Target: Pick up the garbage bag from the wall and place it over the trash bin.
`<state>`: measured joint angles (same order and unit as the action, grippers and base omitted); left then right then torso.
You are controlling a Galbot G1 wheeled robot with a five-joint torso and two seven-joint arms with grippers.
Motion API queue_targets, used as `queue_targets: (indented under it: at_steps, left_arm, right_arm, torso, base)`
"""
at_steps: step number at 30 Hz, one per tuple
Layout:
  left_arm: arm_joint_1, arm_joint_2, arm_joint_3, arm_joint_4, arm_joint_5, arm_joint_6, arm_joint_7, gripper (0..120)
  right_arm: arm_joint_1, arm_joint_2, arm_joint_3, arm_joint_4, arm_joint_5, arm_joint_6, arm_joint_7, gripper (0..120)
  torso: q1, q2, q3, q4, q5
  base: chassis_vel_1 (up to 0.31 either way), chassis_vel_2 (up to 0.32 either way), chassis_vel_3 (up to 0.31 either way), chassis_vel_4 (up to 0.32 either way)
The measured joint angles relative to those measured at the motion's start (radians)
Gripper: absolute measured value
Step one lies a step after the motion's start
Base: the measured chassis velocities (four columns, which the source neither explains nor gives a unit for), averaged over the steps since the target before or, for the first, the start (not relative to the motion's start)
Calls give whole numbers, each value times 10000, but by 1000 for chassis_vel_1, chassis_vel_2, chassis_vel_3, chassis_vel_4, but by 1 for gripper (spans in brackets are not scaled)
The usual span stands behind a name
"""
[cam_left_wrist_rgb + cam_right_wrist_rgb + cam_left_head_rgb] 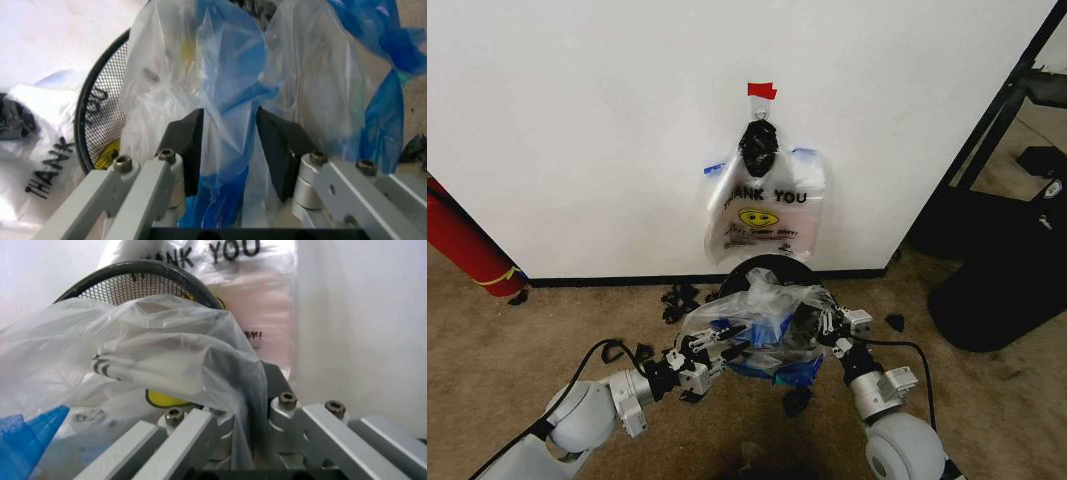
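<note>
right gripper pinches garbage bag, left (710, 352) closes on it; "thank you" legible behind.

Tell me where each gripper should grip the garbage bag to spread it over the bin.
Judging by its crumpled sag, grip the garbage bag at opposite mouth edges near the blue handles, from either side, as the right gripper does and the left gripper is about to, above the trash bin.
</note>
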<state>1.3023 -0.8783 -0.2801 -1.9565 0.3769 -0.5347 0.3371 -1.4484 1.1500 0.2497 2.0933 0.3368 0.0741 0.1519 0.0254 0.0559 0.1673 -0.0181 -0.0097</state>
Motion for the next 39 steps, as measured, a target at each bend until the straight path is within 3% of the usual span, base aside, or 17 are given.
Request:
queue_targets:
  at_steps: [10, 20, 27, 30, 34, 35, 39]
  left_arm:
    - [70, -22, -63, 0, 42, 9, -4, 34]
    - [151, -99, -21, -123, 23, 113, -218, 1]
    - [267, -128, -36, -305, -616, 208, -226, 0]
    - [320, 35, 37, -463, -2580, 484, -158, 0]
    - [46, 286, 93, -594, -6269, 1305, -58, 0]
    - [46, 286, 93, -594, -6269, 1305, -58, 0]
    - [-462, 387, -35, -521, -8790, 2115, -419, 0]
  right_arm:
    - [-54, -13, 124, 93, -275, 127, -75, 1]
    - [-153, -11, 72, 94, -324, 189, -94, 1]
    - [-75, -27, 110, -56, -311, 220, -96, 1]
    - [69, -111, 273, -391, -305, 430, -315, 1]
    - [250, -379, 548, -877, 35, 1002, -1383, 1]
    - [250, -379, 548, -877, 35, 1002, -1383, 1]
    - [437, -682, 983, -1550, 792, 1814, -3848, 1]
  torso:
    - [0, 0, 0, 1, 0]
    - [0, 0, 0, 1, 1]
    - [0, 0, 0, 1, 0]
    - [0, 0, 0, 1, 0]
    - [0, 0, 0, 1, 1]
    - [0, 0, 0, 1, 1]
    - [0, 0, 0, 1, 1]
  base:
    - [0, 0, 0, 0]
    - [0, 0, 0, 0]
    - [0, 0, 0, 0]
    - [0, 0, 0, 0]
    - [0, 0, 0, 0]
    - [0, 0, 0, 0]
    - [0, 0, 0, 0]
